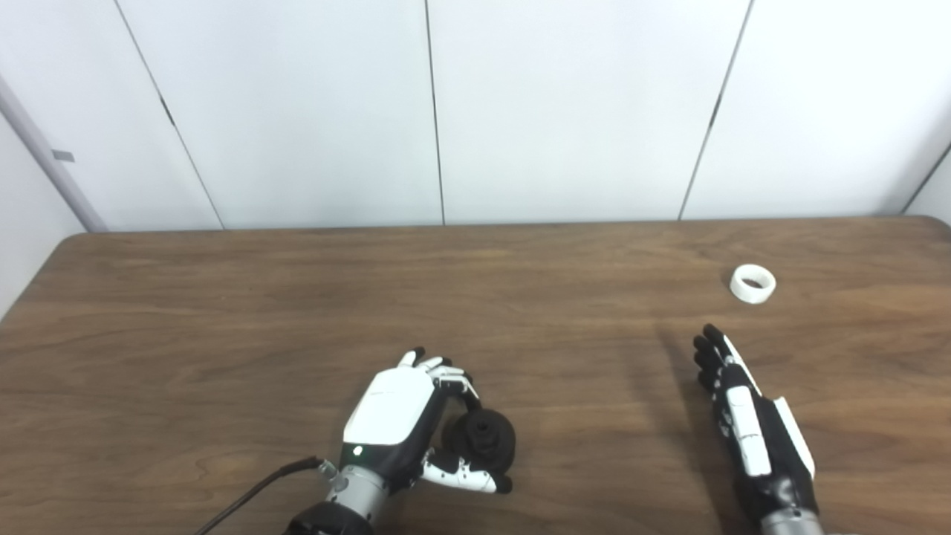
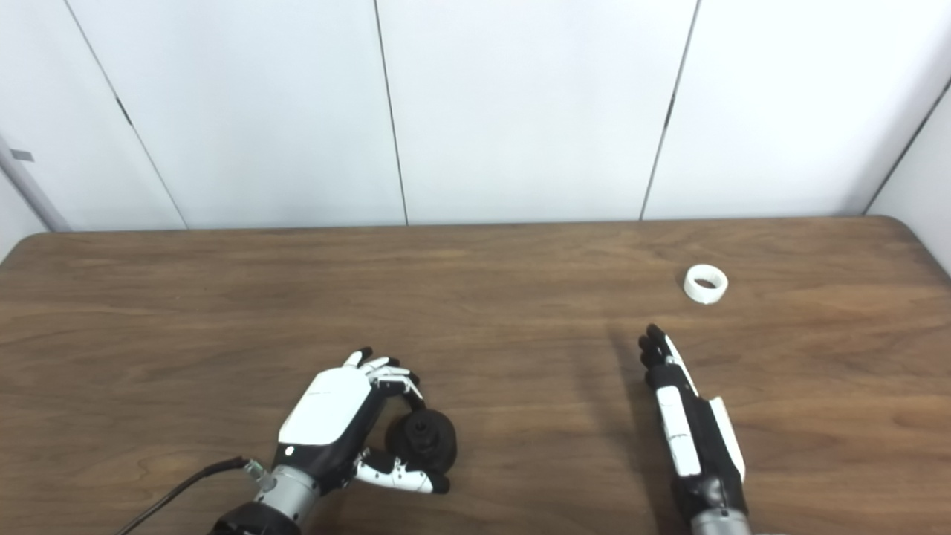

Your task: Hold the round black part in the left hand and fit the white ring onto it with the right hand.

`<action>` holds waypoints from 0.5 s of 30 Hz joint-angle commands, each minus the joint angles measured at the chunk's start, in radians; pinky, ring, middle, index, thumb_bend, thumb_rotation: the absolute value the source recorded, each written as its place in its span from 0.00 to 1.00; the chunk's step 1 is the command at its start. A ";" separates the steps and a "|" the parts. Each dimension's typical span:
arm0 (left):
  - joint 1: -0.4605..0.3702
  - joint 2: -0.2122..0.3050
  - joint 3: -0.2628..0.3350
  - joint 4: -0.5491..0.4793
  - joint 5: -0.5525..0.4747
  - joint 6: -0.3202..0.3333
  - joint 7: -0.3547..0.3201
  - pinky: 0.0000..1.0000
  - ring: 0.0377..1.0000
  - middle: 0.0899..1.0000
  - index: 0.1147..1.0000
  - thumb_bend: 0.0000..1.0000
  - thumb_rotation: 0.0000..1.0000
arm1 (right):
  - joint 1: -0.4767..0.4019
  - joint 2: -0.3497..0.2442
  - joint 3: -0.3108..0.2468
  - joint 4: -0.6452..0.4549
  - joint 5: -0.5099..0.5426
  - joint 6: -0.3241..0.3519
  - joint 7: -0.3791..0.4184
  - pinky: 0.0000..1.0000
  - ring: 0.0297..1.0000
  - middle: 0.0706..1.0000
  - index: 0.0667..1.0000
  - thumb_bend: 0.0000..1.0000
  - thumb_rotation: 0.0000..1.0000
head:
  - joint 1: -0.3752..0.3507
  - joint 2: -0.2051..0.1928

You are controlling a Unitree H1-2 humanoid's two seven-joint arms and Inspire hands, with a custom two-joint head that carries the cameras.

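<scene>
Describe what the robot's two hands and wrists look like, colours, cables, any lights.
Both are black hands with white plates. The left hand has a broad white back shell, a small green light near the wrist, white finger segments with black tips, a silver metal wrist and a dark cable trailing off. The right hand shows narrow white strips on black and a grey wrist.

Even, bright overhead light, no harsh glare. White wall panels (image 1: 579,111) nearly blown out. Soft shadow on table (image 1: 223,312) just left of right hand (image 1: 750,423), small dark one under left hand (image 1: 405,427). Both views slightly soft; fingertip detail mushy. Table's far edge bows mildly near corners.
</scene>
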 commanded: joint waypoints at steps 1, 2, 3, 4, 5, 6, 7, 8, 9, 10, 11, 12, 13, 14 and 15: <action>0.001 0.009 0.004 -0.005 0.017 0.006 -0.010 1.00 0.89 0.76 0.42 0.52 0.05 | -0.035 0.008 -0.005 -0.058 -0.021 0.005 0.003 0.97 0.97 0.95 0.94 0.53 0.94 | -0.005 0.006; 0.000 0.009 0.005 -0.006 0.018 0.007 -0.013 1.00 0.89 0.76 0.42 0.52 0.05 | -0.042 0.001 -0.006 -0.071 -0.038 0.017 0.002 0.95 0.96 0.95 0.94 0.53 0.87 | -0.011 0.013; 0.000 0.010 0.005 -0.006 0.016 0.005 -0.012 1.00 0.89 0.76 0.42 0.52 0.05 | -0.050 -0.010 -0.004 -0.086 -0.106 0.043 -0.013 0.91 0.94 0.93 0.92 0.55 0.83 | -0.011 0.013; -0.001 0.011 0.007 -0.006 0.014 0.003 -0.013 1.00 0.89 0.76 0.42 0.52 0.05 | -0.060 -0.019 -0.005 -0.102 -0.156 0.067 -0.021 0.88 0.91 0.90 0.88 0.58 0.76 | -0.021 0.022; -0.001 0.012 0.009 -0.006 0.011 0.001 -0.013 1.00 0.89 0.76 0.42 0.52 0.05 | -0.069 -0.023 -0.009 -0.117 -0.190 0.087 -0.025 0.88 0.90 0.90 0.88 0.59 0.75 | -0.024 0.026; -0.001 0.013 0.010 -0.007 0.008 0.000 -0.015 1.00 0.89 0.76 0.42 0.52 0.05 | -0.079 -0.029 -0.014 -0.133 -0.225 0.104 -0.027 0.88 0.90 0.89 0.87 0.59 0.70 | -0.028 0.032; -0.001 0.014 0.012 -0.007 0.006 0.001 -0.017 1.00 0.89 0.76 0.42 0.52 0.05 | -0.090 -0.032 -0.020 -0.147 -0.246 0.124 -0.026 0.88 0.89 0.88 0.85 0.59 0.61 | -0.028 0.032; 0.000 0.014 0.013 -0.007 0.006 0.000 -0.018 1.00 0.89 0.76 0.42 0.52 0.05 | -0.105 -0.039 -0.027 -0.160 -0.268 0.144 -0.024 0.88 0.89 0.88 0.83 0.60 0.56 | -0.031 0.037; 0.001 0.015 0.014 -0.008 0.006 -0.001 -0.019 1.00 0.89 0.76 0.42 0.52 0.05 | -0.119 -0.047 -0.032 -0.169 -0.288 0.159 -0.021 0.86 0.88 0.87 0.82 0.62 0.50 | -0.033 0.043; 0.002 0.015 0.015 -0.008 0.006 -0.002 -0.018 1.00 0.88 0.76 0.42 0.52 0.05 | -0.133 -0.055 -0.038 -0.176 -0.303 0.171 -0.017 0.85 0.87 0.86 0.80 0.63 0.45 | -0.033 0.043; 0.002 0.016 0.015 -0.008 0.005 -0.004 -0.017 1.00 0.88 0.76 0.42 0.52 0.05 | -0.148 -0.064 -0.045 -0.180 -0.318 0.182 -0.013 0.84 0.87 0.85 0.79 0.64 0.41 | -0.036 0.052; 0.003 0.016 0.016 -0.009 0.006 -0.004 -0.018 1.00 0.88 0.76 0.42 0.52 0.05 | -0.162 -0.074 -0.051 -0.183 -0.332 0.190 -0.010 0.83 0.86 0.85 0.77 0.66 0.38 | -0.038 0.060; 0.004 0.016 0.017 -0.010 0.005 -0.005 -0.019 0.99 0.88 0.76 0.42 0.52 0.05 | -0.176 -0.084 -0.056 -0.182 -0.344 0.197 -0.007 0.83 0.86 0.84 0.76 0.68 0.34 | -0.038 0.060; 0.004 0.017 0.018 -0.011 0.005 -0.006 -0.020 0.99 0.88 0.76 0.42 0.52 0.05 | -0.190 -0.096 -0.061 -0.180 -0.356 0.201 -0.004 0.83 0.86 0.84 0.75 0.69 0.33 | -0.042 0.068; 0.004 0.017 0.019 -0.013 0.005 -0.006 -0.023 0.99 0.88 0.76 0.42 0.52 0.05 | -0.203 -0.108 -0.065 -0.178 -0.370 0.206 -0.001 0.85 0.87 0.84 0.74 0.70 0.31 | -0.046 0.072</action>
